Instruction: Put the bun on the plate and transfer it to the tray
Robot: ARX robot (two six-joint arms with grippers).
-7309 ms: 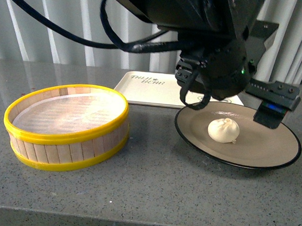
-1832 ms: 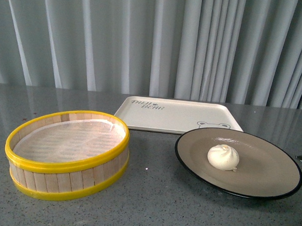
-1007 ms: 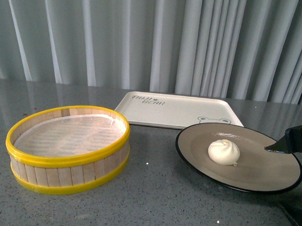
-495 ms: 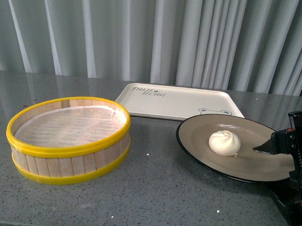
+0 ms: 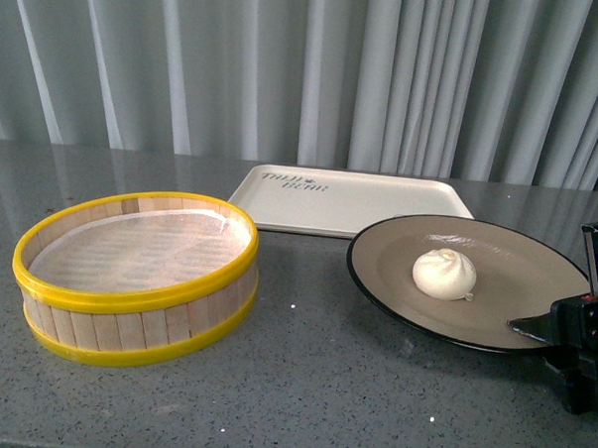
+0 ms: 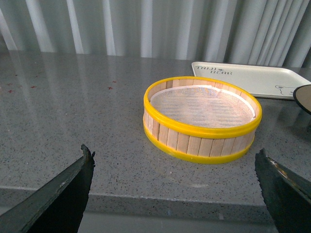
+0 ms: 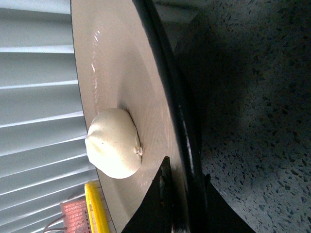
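**Front view.**
- Worktop: grey speckled stone, with a pale pleated curtain behind.
- Steamer basket: wooden slats, yellow rims, paper lining. Stands at the left.
- Tray: cream, lettered, lying flat at the back centre. Its near right corner is hidden behind the plate.
- Plate: beige inside, black rim, at the right, in front of the tray.
- Bun: white, pleated, on the plate near its middle.
- Right tool: at the plate's near right rim, with one finger lying over the beige inside.

**Left wrist view.**
- Left tool: two dark fingers spread wide apart, holding nothing.
- The basket stands beyond them, and the tray is further off.
- A sliver of the plate's rim shows at the picture's edge.

**Right wrist view.**
- The right tool is clamped on the plate's rim, one finger on the inside and one beneath the black underside.
- The bun sits on the plate near the upper finger, apart from it.
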